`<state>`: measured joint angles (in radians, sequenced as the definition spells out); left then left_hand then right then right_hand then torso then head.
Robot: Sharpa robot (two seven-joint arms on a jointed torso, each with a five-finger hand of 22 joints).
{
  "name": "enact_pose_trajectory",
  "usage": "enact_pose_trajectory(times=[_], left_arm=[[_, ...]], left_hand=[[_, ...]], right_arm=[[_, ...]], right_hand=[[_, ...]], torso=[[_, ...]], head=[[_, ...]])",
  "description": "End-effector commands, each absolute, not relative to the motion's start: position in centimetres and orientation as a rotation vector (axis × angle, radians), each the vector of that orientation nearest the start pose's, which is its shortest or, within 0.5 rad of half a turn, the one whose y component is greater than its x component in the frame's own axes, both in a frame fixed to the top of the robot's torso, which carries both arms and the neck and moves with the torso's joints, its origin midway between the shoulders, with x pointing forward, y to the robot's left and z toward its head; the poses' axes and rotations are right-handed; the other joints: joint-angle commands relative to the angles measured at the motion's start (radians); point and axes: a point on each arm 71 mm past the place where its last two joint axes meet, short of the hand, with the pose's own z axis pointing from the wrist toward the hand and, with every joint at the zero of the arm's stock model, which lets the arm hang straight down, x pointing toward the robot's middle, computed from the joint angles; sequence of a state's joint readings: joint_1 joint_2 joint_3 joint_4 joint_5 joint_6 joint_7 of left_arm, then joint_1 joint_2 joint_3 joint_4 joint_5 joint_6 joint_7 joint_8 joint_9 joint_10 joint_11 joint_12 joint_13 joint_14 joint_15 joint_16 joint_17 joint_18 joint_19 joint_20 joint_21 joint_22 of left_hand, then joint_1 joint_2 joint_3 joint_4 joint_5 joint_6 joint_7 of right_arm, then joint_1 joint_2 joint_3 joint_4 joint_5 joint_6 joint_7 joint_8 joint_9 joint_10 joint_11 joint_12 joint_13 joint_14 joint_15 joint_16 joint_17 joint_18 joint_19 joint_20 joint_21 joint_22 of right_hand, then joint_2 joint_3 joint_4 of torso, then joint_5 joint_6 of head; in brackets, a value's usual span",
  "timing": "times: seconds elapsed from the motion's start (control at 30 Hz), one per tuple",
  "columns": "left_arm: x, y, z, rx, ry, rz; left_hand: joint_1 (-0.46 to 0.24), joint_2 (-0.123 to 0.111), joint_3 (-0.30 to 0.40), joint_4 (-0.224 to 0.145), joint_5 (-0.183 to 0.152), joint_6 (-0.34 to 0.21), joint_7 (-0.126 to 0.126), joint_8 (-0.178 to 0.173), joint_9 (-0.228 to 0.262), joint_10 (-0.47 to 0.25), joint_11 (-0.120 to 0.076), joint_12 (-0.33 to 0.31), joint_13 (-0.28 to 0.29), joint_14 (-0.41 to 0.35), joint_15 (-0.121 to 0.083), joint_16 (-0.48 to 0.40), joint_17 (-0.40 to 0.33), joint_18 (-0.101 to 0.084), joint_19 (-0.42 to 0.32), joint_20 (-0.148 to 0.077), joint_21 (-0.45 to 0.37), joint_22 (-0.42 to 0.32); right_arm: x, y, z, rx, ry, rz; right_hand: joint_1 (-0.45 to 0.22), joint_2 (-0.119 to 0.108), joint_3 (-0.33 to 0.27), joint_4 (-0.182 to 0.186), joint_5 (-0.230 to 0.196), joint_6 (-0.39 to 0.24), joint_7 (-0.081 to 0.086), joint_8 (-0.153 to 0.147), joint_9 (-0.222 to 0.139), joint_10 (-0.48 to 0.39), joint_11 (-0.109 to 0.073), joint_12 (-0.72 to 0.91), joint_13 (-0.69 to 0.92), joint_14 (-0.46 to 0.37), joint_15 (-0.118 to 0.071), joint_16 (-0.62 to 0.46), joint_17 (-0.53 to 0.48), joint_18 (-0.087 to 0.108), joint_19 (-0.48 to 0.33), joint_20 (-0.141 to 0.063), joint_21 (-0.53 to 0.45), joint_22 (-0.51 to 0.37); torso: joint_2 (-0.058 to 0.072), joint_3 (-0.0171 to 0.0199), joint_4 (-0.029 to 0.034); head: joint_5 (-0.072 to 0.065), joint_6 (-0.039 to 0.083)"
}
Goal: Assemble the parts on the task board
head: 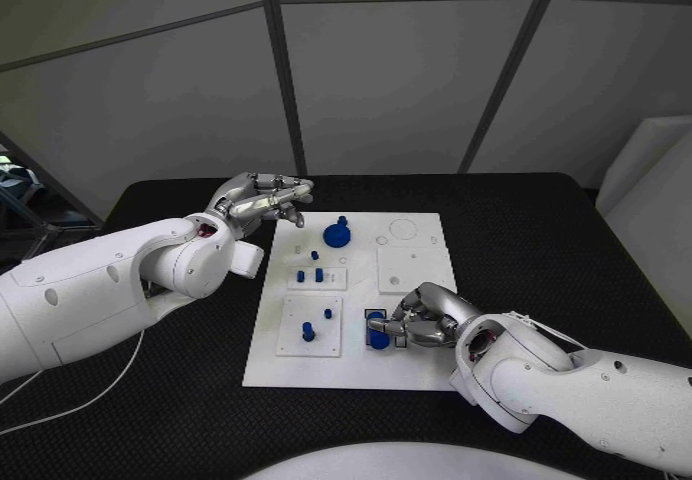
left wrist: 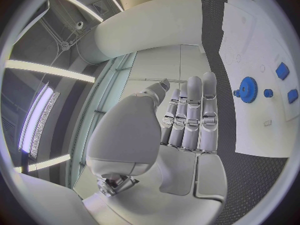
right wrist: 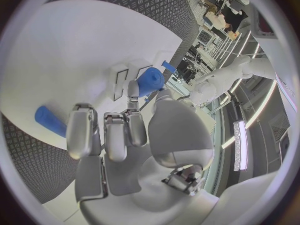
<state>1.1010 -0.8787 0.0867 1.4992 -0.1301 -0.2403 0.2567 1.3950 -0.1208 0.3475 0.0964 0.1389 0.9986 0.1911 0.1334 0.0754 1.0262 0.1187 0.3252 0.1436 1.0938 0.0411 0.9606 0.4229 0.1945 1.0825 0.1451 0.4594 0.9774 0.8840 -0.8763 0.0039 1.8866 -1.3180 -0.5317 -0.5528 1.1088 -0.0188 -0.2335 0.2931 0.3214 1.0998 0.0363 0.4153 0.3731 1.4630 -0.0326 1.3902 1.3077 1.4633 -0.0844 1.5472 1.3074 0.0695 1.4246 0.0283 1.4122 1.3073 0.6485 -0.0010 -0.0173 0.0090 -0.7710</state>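
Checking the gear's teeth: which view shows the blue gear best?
The left wrist view: the blue gear appears large, teeth visible, unobstructed on the task board. The head view shows it small. In the right wrist view I cannot identify it.

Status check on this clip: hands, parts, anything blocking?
Left hand open, off the board. Right hand on a blue part, grip unclear. Nothing blocking.

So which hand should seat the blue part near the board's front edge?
Right. The right hand is curled over that blue part on the task board; the left hand hovers off the far left corner.
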Motion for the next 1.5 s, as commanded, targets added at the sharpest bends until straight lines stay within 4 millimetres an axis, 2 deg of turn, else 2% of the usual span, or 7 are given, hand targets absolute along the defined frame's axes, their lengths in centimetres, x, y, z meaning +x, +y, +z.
enact_pose_trajectory(times=[0.03, 0.27, 0.5, 0.73, 0.87, 1.13, 1.5], left_arm=[[49.0, 23.0, -18.7, -1.108, 1.521, -1.506], [49.1, 23.0, -18.8, -1.109, 1.522, -1.505], [49.1, 23.1, -18.8, -1.109, 1.522, -1.504], [49.1, 23.1, -18.8, -1.11, 1.523, -1.503], [49.1, 23.0, -18.8, -1.11, 1.524, -1.504], [49.1, 23.0, -18.8, -1.11, 1.523, -1.503], [49.0, 23.2, -18.8, -1.111, 1.523, -1.5]], left_hand=[[-0.006, 0.005, -0.008, 0.0, 0.006, -0.009, -0.001, 0.005, -0.001, -0.007, 0.002, 0.006, 0.001, -0.003, 0.003, -0.007, -0.001, -0.013, 0.008, -0.002, -0.004, -0.001], [-0.006, 0.005, -0.008, 0.0, 0.006, -0.009, -0.001, 0.005, -0.001, -0.007, 0.002, 0.006, 0.001, -0.003, 0.003, -0.007, -0.001, -0.013, 0.008, -0.002, -0.004, -0.001], [-0.006, 0.005, -0.008, 0.0, 0.006, -0.009, -0.001, 0.005, -0.001, -0.007, 0.002, 0.006, 0.001, -0.003, 0.003, -0.007, -0.001, -0.013, 0.008, -0.002, -0.004, -0.001], [-0.006, 0.005, -0.008, 0.0, 0.006, -0.009, -0.001, 0.005, -0.001, -0.007, 0.002, 0.006, 0.001, -0.003, 0.003, -0.007, -0.001, -0.013, 0.008, -0.002, -0.004, -0.001], [-0.006, 0.005, -0.008, 0.0, 0.006, -0.009, -0.001, 0.005, -0.001, -0.007, 0.002, 0.006, 0.001, -0.003, 0.003, -0.007, -0.001, -0.013, 0.008, -0.002, -0.004, -0.001], [-0.008, 0.006, -0.01, 0.002, 0.006, -0.01, -0.001, 0.006, -0.001, -0.009, 0.002, 0.008, 0.001, -0.003, 0.004, -0.007, -0.002, -0.013, 0.009, -0.002, -0.006, -0.003], [-0.008, 0.006, -0.01, 0.002, 0.006, -0.01, -0.001, 0.006, -0.001, -0.009, 0.002, 0.008, 0.001, -0.003, 0.004, -0.007, -0.002, -0.013, 0.009, -0.002, -0.006, -0.003]], right_arm=[[35.8, -14.6, -26.4, 0.38, 1.948, 0.686], [35.8, -14.6, -26.2, 0.369, 1.928, 0.69], [35.6, -14.7, -25.8, 0.339, 1.896, 0.716], [35.4, -14.7, -25.4, 0.284, 1.876, 0.73], [35.4, -14.7, -25.4, 0.27, 1.871, 0.715], [35.7, -14.8, -25.6, 0.271, 1.867, 0.677], [35.4, -15.1, -24.9, 0.279, 1.813, 0.747]], right_hand=[[-0.05, -0.016, -0.003, 0.002, -0.069, -0.009, 0.002, 0.001, 0.008, 0.023, 0.0, -0.01, 0.084, 0.095, -0.005, -0.004, 0.206, -0.013, -0.003, -0.003, -0.006, 0.038], [-0.123, -0.063, 0.037, 0.003, -0.139, -0.02, 0.004, 0.005, 0.025, 0.02, 0.002, -0.019, 0.081, 0.094, -0.004, -0.007, 0.201, -0.012, -0.007, -0.001, -0.011, 0.034], [-0.037, -0.048, 0.076, -0.005, -0.125, -0.023, 0.002, 0.011, 0.041, 0.024, 0.001, -0.017, 0.089, 0.096, -0.004, -0.004, 0.208, -0.013, -0.003, -0.002, -0.008, 0.04], [0.133, -0.026, 0.105, -0.069, -0.08, -0.019, -0.005, 0.022, 0.059, 0.029, -0.006, -0.011, 0.1, 0.098, -0.01, 0.001, 0.218, -0.015, 0.003, -0.006, -0.002, 0.049], [0.207, -0.017, 0.126, -0.112, -0.114, -0.014, -0.011, 0.029, 0.066, 0.032, -0.011, -0.006, 0.106, 0.099, -0.014, 0.003, 0.223, -0.016, 0.007, -0.009, 0.002, 0.055], [0.239, 0.003, 0.142, -0.129, -0.119, -0.005, -0.02, 0.038, 0.073, 0.039, -0.018, 0.005, 0.117, 0.101, -0.019, 0.008, 0.232, -0.019, 0.014, -0.014, 0.009, 0.066], [0.231, -0.003, 0.135, -0.125, -0.093, -0.023, -0.012, 0.029, 0.073, 0.035, -0.013, -0.006, 0.11, 0.098, -0.018, 0.001, 0.218, -0.015, 0.003, -0.015, -0.004, 0.05]], torso=[[0.0, -0.0001, -0.0027], [-0.001, 0.0006, -0.0022], [-0.001, 0.0014, -0.0026], [-0.001, 0.0014, -0.0037], [0.0, 0.0007, -0.0011], [0.0, 0.0, -0.0009], [0.0, 0.0008, -0.0021]], head=[[0.001, -0.001], [-0.001, -0.001], [-0.002, 0.0], [-0.002, 0.0], [-0.004, 0.0], [-0.005, 0.0], [-0.008, 0.001]])
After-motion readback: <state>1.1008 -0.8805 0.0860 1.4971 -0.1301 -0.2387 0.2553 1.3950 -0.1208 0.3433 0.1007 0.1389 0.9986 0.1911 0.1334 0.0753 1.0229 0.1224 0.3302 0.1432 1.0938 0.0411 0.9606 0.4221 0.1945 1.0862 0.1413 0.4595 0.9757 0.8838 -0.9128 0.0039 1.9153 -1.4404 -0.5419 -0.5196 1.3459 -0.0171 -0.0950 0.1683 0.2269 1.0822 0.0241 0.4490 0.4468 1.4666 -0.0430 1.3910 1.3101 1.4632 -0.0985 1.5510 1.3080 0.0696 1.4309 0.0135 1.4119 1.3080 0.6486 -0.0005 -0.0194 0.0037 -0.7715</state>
